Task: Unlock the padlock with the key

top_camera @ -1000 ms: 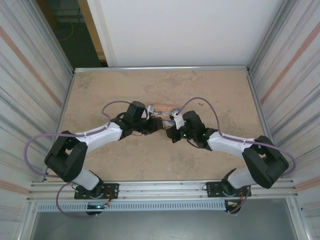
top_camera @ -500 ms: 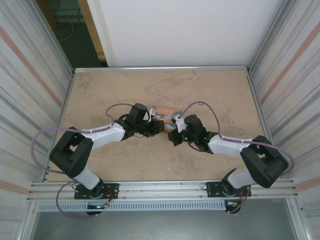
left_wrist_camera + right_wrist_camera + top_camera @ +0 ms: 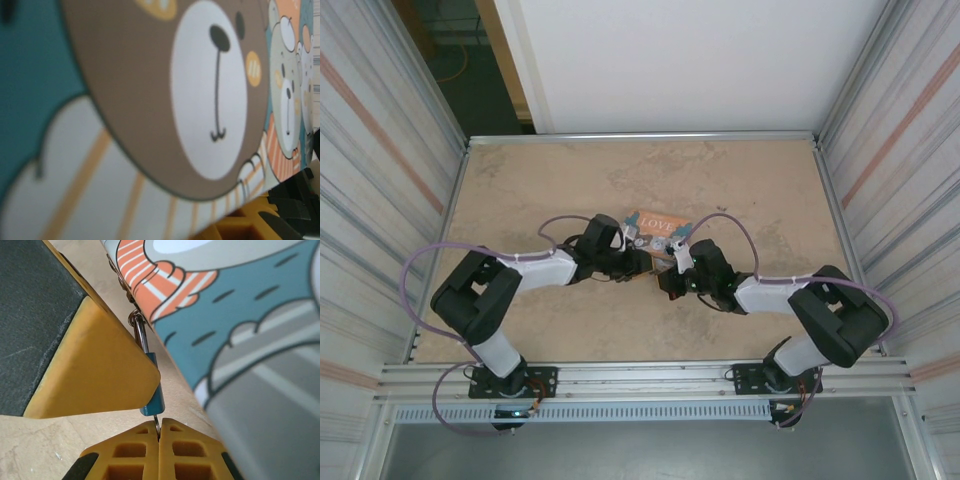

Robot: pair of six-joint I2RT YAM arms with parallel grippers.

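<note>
Tan mottled tabletop (image 3: 520, 180), ribbed metal walls (image 3: 380, 150), white back panel (image 3: 670, 60), teal padlock (image 3: 152, 400)

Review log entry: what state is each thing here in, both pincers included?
padlock: on a chain beside the LOVE box, shackle seated, looks locked.
key: pinched, blade apparently in the padlock's underside.
right pincer: shut on the key.
left pincer: one finger beside the padlock; open or shut unclear.
LOVE box: just behind the two pincers.
</note>
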